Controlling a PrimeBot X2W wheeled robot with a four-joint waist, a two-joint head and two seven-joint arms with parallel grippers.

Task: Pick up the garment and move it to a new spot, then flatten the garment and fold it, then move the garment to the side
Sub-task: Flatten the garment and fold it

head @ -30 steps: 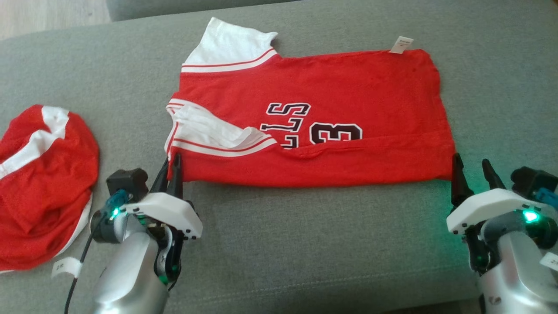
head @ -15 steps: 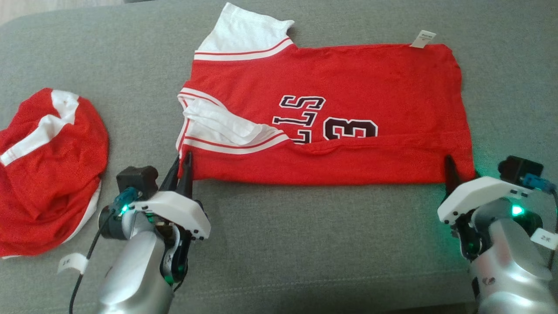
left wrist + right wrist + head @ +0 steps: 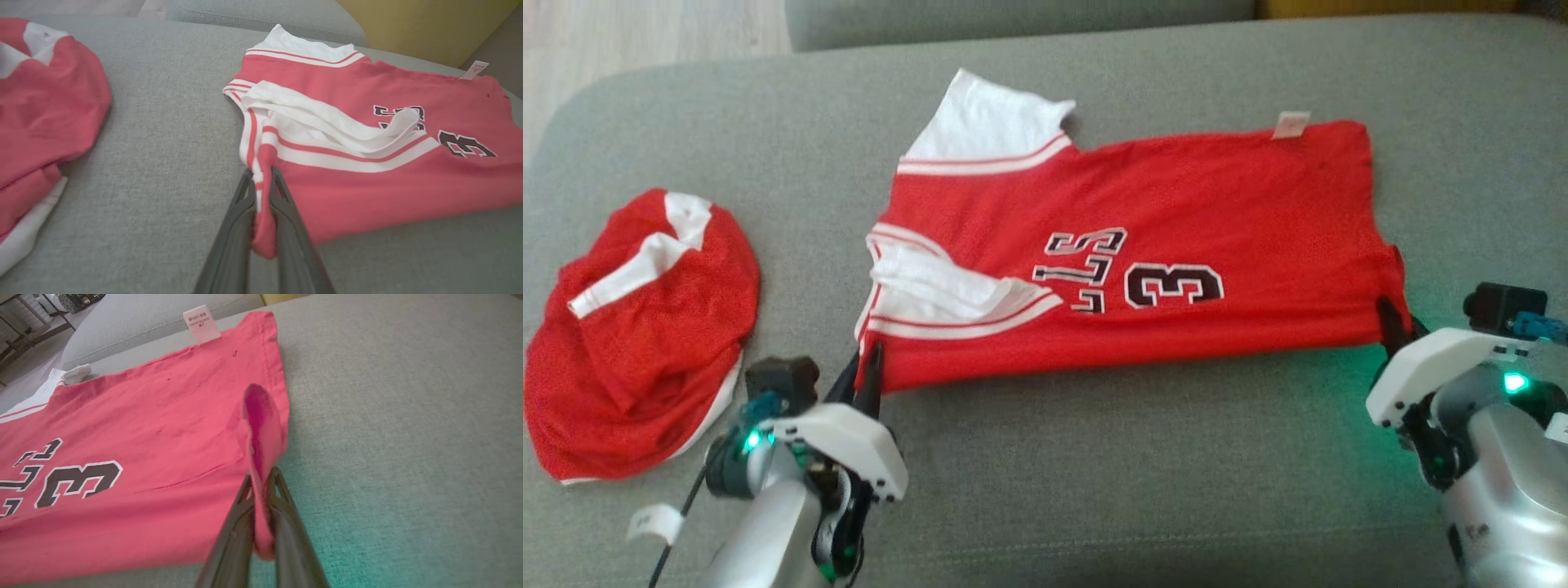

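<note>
Jaws on jersey (image 3: 1176, 196), red bundle (image 3: 645, 351) left

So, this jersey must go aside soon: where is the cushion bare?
Bare cushion lies along the near edge, between the left gripper and right gripper, and right of the jersey. The left is crowded by a second red garment.
</note>
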